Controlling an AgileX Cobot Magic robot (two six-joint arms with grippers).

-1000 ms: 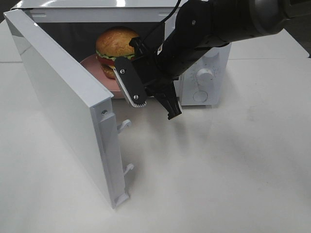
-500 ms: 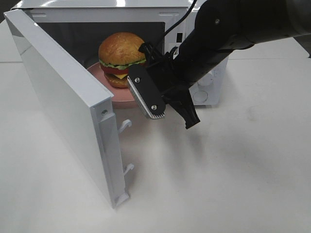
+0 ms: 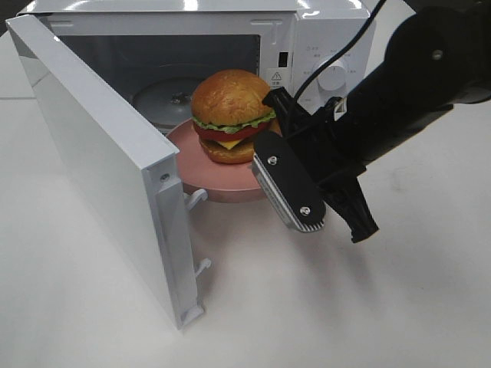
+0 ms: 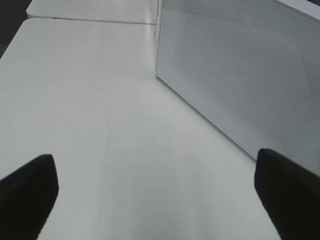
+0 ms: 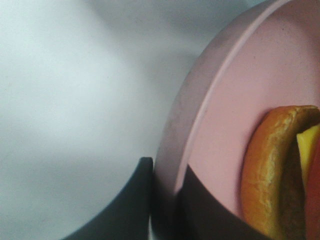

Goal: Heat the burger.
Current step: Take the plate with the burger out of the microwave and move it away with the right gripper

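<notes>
exterior high: the burger (image 3: pixel 232 117) sits on a pink plate (image 3: pixel 201 157) at the mouth of the microwave (image 3: pixel 322 46), whose door (image 3: pixel 100 161) stands open. the right gripper (image 3: pixel 265 165) pinches the plate's rim.

left wrist: the left gripper (image 4: pixel 155 187) is spread wide, empty, beside the microwave.

right wrist: fingers (image 5: pixel 200 210) clamp the plate's rim beside the burger.

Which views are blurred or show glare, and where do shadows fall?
Exterior high: glare on the microwave top; soft arm shadow on the table. Right wrist: blurred close-up of the pink plate and burger. Left wrist: the dark left end effector tips out of focus.
</notes>
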